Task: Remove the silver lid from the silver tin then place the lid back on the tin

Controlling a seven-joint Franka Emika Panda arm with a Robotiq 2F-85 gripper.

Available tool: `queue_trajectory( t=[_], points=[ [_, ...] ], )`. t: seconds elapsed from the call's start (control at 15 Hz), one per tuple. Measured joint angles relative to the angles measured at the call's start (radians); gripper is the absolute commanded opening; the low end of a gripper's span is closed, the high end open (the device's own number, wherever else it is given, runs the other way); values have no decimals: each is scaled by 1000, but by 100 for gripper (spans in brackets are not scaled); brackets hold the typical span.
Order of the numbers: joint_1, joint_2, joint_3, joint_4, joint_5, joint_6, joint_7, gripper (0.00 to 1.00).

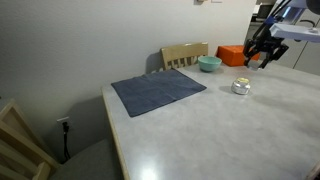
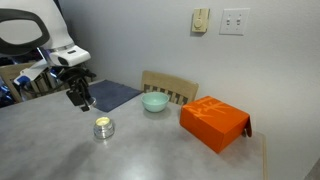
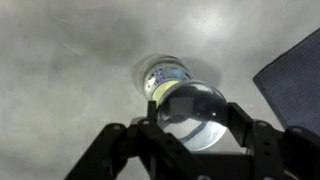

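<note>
Fingers (image 3: 125,146) set fairly wide on the silver lid (image 3: 195,112), pinched across its rim at bottom centre of the wrist view; the grip looks firm, both sides in contact. Lid is off and held clear in the air. Silver tin (image 3: 165,75) sits open on the counter (image 1: 200,130), just above the lid in the wrist view, so I am offset from it, not centred. In both exterior views the tin (image 1: 241,86) stands alone below and beside the fingers, right of centre in one, lower left (image 2: 102,127) in the one with the wall plates. My read: removal half done, replacement half in hand. The next move calls for sliding over until lid and tin rims line up, keeping the lid level, lowering straight, and releasing only once it seats; a tilted lid would likely catch on the rim or nudge the light tin. Count: one lid, one tin, one teal bowl (image 2: 154,101), one orange box (image 2: 214,123), one blue cloth (image 1: 158,92), one chair (image 2: 170,85) behind the bowl.
</note>
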Motion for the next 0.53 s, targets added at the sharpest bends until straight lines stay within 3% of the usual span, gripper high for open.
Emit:
queue_trajectory(
  t=[0.27, 0.53],
  points=[
    [-13, 58, 49, 34, 213, -20, -206, 44],
    [-27, 81, 62, 77, 336, -48, -329, 44]
  ],
)
